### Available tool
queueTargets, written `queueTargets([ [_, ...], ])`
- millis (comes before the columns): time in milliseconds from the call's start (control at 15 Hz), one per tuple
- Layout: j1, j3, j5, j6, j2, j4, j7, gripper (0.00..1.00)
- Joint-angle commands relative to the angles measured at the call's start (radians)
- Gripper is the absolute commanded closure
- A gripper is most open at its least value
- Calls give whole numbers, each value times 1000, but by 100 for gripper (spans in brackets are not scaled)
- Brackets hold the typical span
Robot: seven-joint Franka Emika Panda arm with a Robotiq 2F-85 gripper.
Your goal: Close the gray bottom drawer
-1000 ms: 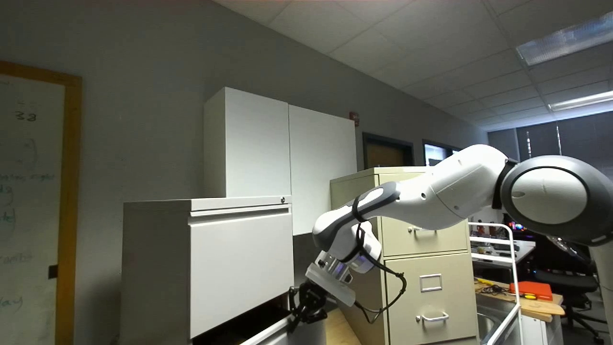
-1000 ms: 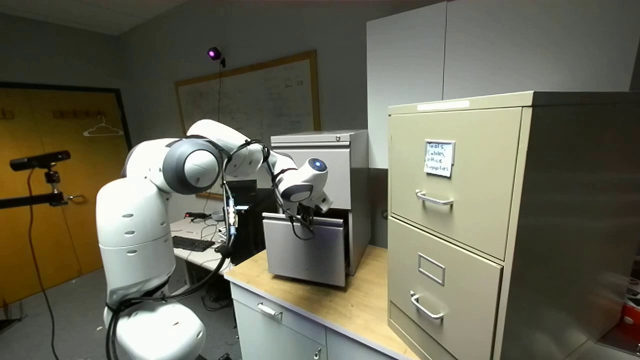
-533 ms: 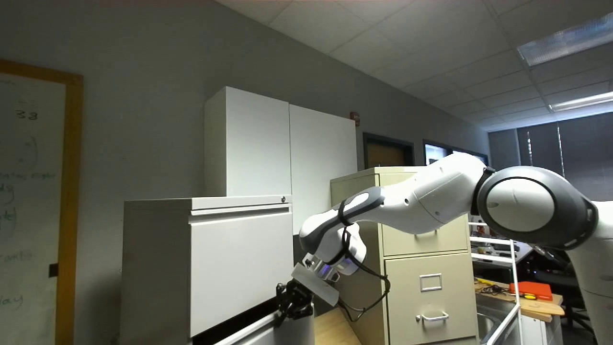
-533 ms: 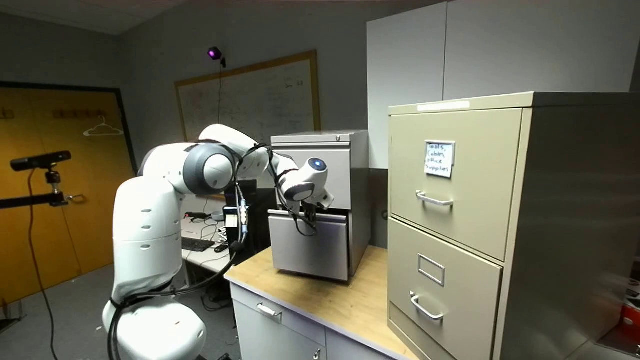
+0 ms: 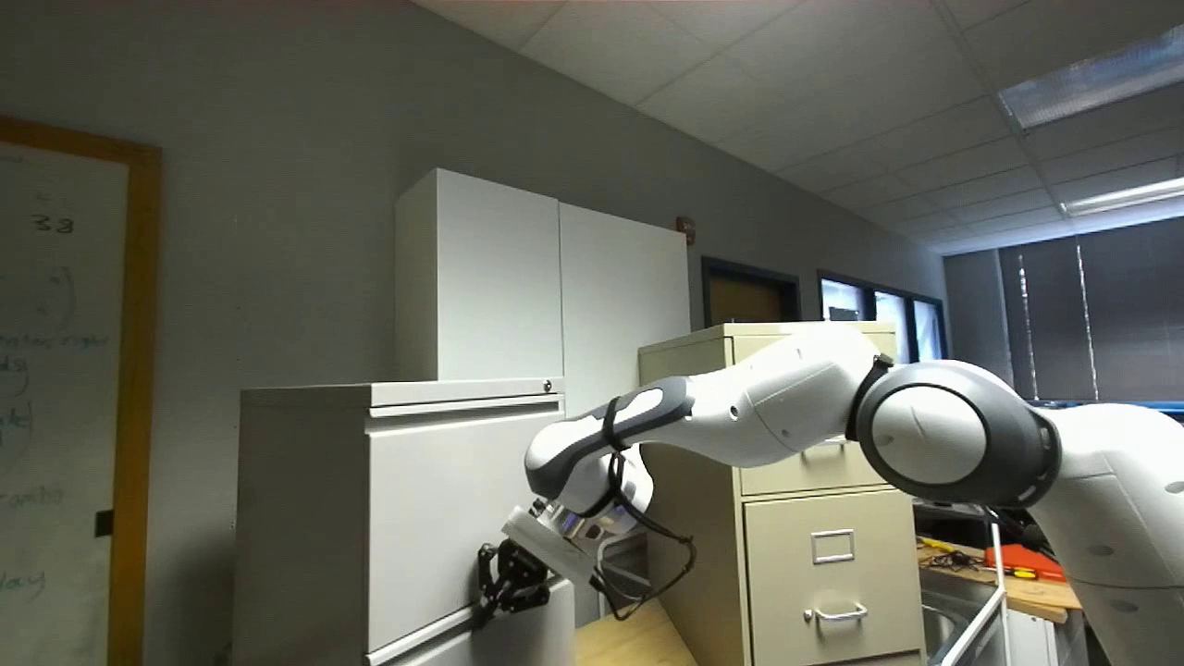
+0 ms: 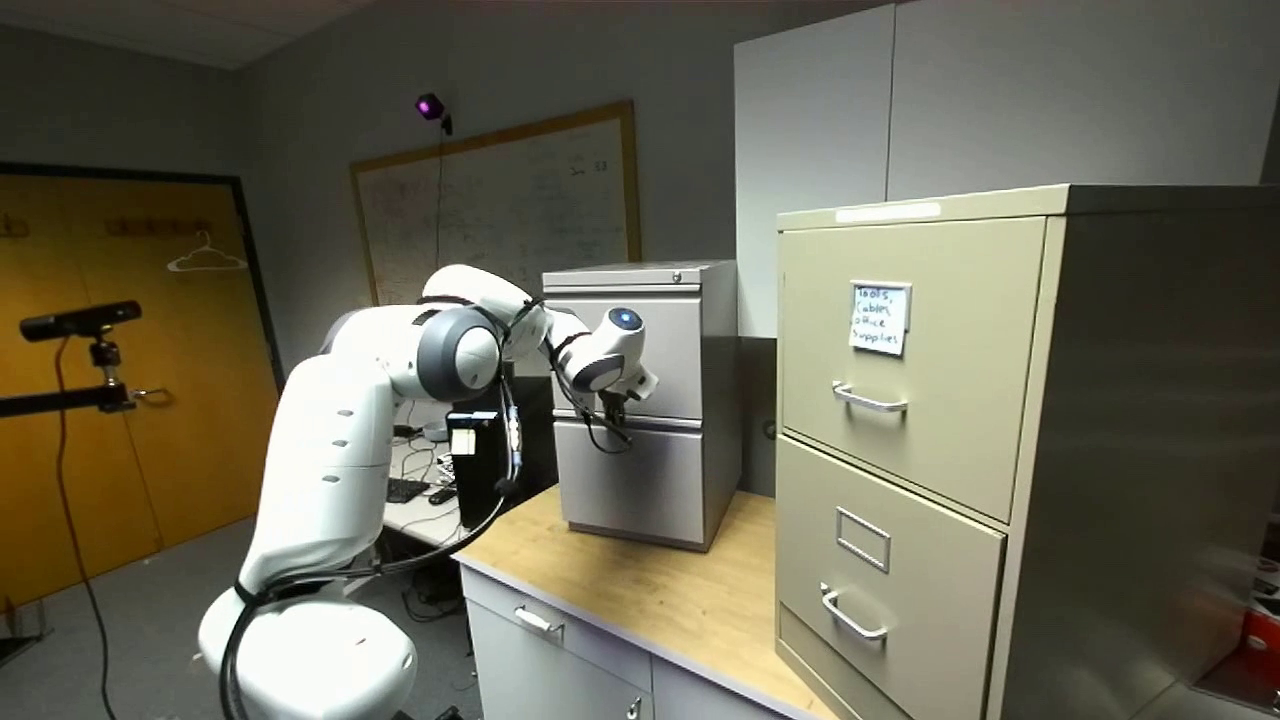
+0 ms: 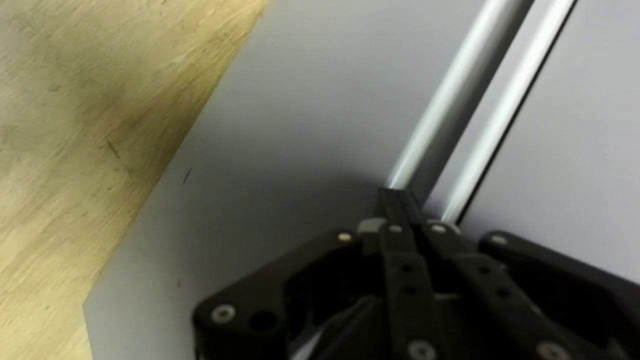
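Wrist view, gripper (image 7: 401, 196) closed tight, holding nothing, at gray bottom drawer (image 7: 325, 105), flush in cabinet (image 6: 722, 400), contents hidden

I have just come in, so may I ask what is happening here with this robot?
A robot arm is there to close the gray bottom drawer of the gray cabinet. Its claw, shut, is at that drawer's top edge. The drawer's front looks flush, or nearly so, with the upper drawer, so the closing seems about done.
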Motion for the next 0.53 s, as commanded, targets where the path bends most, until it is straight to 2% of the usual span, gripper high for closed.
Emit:
queueTargets([
  [0, 23, 24, -39, -7, 90, 190, 84, 100],
  [467, 25, 23, -136, -113, 119, 256, 119, 100],
])
